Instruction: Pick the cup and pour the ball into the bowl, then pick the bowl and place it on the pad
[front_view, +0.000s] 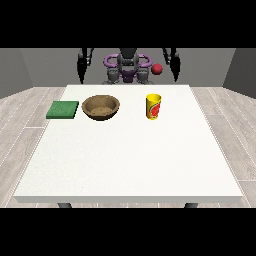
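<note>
White bench (130, 165), robot (128, 67) at its far edge. Yellow cup (153, 106) with a red mark on its side stands upright on the bench, right of centre towards the far edge. Red ball (157, 69) shows above and behind the cup, level with the robot's torso, well apart from the cup; whether it rests on anything cannot be told. Brown bowl (101, 107) sits left of the cup, upright, apart from it. Green pad (63, 109) lies flat just left of the bowl, not touching it. Both arms reach down from the top of the view, well out to either side of the torso. Hand at the view's left (81, 75) and hand at the view's right (175, 75) hold nothing; fingers too small and dark, cannot tell whether open or curled.
</note>
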